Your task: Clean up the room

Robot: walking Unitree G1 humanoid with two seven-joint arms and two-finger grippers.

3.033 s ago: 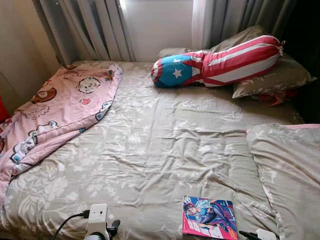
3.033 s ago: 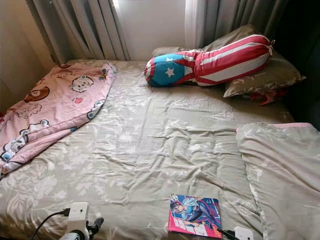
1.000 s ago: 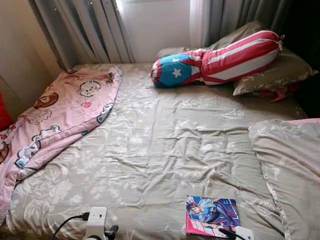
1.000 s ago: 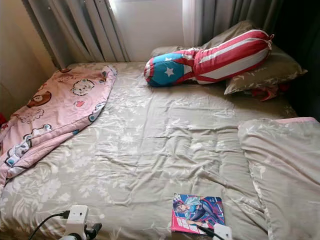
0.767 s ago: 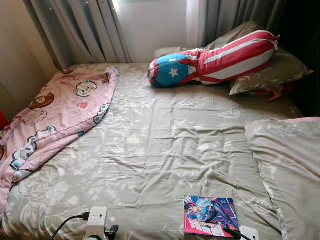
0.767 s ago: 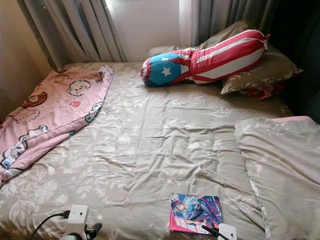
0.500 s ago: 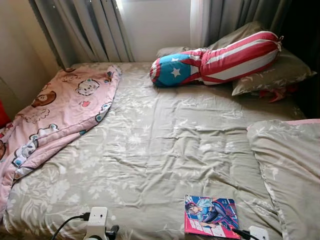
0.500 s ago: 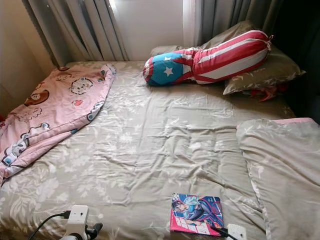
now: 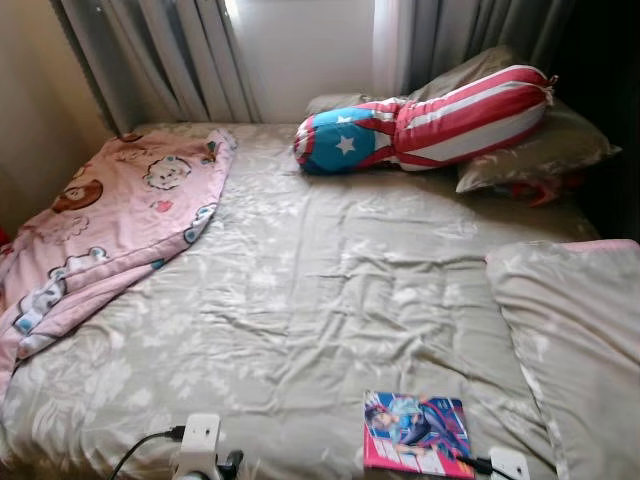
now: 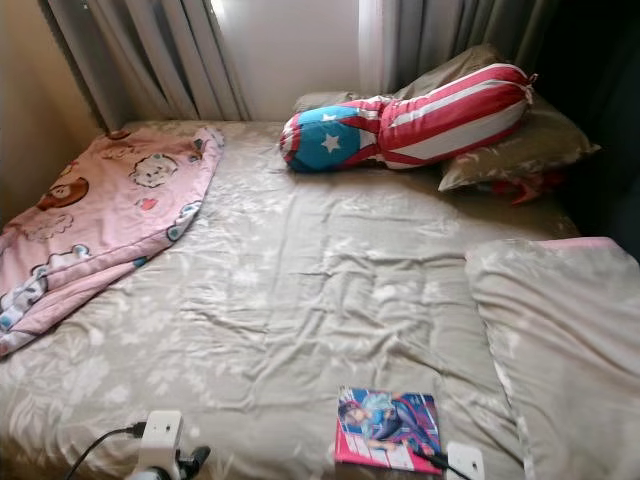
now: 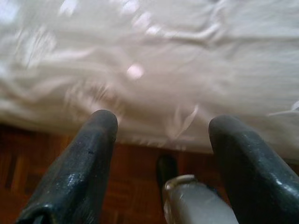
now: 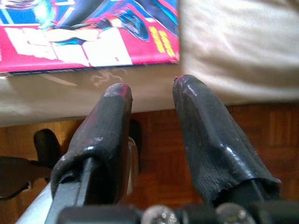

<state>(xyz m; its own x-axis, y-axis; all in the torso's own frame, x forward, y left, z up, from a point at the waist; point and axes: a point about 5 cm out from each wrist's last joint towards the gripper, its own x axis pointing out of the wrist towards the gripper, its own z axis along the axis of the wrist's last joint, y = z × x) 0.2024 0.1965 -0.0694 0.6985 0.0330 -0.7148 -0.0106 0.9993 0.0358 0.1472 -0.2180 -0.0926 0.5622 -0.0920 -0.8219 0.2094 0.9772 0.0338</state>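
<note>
A pink and blue comic book [image 9: 417, 433] lies flat near the bed's front edge, right of centre. My right gripper [image 12: 152, 86] hovers low just off the mattress edge by the book's near right corner [image 12: 88, 32], open with a narrow gap and nothing between its fingers. Over the bed's front edge at the left, my left gripper [image 11: 164, 119] is held wide open and empty, its white wrist box [image 9: 200, 440] above it. A pink cartoon blanket [image 9: 110, 220] is bunched along the bed's left side.
A star-and-stripes bolster [image 9: 425, 118] and grey pillows [image 9: 535, 150] lie at the head under the curtains [image 9: 180, 55]. A folded duvet [image 9: 570, 340] covers the right side. The grey floral bedspread [image 9: 320, 290] is wrinkled. Wooden floor [image 12: 159, 140] lies below the mattress edge.
The head camera has swayed slightly. My right gripper has edged closer to the book's near right corner. The book, blanket and pillows have not moved.
</note>
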